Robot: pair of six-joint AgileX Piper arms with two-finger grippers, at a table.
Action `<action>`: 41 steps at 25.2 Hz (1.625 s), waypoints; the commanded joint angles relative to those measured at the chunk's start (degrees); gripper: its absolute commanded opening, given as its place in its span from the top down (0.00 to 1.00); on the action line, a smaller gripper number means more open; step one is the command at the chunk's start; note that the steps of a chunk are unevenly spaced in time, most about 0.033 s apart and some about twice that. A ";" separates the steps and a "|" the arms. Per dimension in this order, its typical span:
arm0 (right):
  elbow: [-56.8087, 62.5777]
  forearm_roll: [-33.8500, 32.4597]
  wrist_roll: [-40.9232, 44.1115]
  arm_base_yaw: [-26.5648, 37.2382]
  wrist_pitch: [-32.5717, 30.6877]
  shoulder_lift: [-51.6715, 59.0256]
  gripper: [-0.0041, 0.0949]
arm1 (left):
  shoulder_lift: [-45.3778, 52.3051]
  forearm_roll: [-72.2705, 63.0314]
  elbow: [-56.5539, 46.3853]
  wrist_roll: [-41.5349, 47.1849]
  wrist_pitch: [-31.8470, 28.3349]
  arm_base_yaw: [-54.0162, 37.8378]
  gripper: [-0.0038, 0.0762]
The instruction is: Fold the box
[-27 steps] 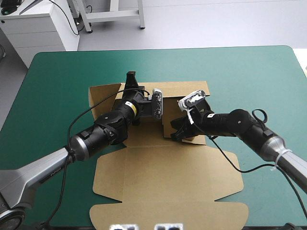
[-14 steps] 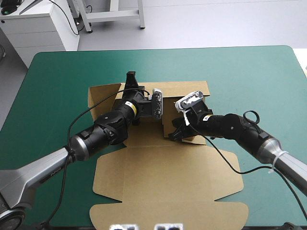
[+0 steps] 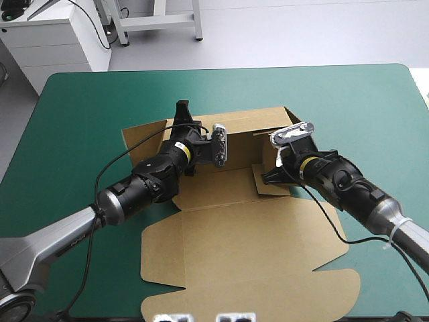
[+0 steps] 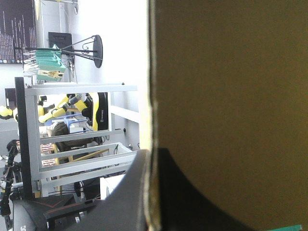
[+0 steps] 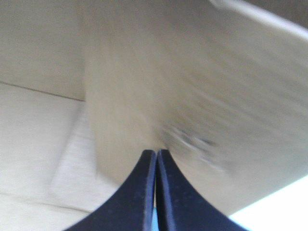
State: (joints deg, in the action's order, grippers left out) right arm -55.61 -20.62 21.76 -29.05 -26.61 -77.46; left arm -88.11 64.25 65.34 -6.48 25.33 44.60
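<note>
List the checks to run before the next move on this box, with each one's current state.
1. Left claw gripping the box: ok, shut on the edge of a raised wall.
2. Right claw free of board: ok, shut to a point with nothing between.
3. Back wall raised: ok, it stands up in the high view.
4. Small flap beside the right claw tucked in: cannot tell.
5. Lid flat on the table: ok.
</note>
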 commanded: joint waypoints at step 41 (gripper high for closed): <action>-51.92 27.29 -27.48 24.57 -35.88 -15.06 0.98 | 1.67 2.08 1.22 0.87 -7.78 0.18 0.96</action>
State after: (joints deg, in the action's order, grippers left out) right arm -102.27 1.37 -4.37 -7.87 -60.89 -91.05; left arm -88.27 67.05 65.13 -6.46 19.23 44.60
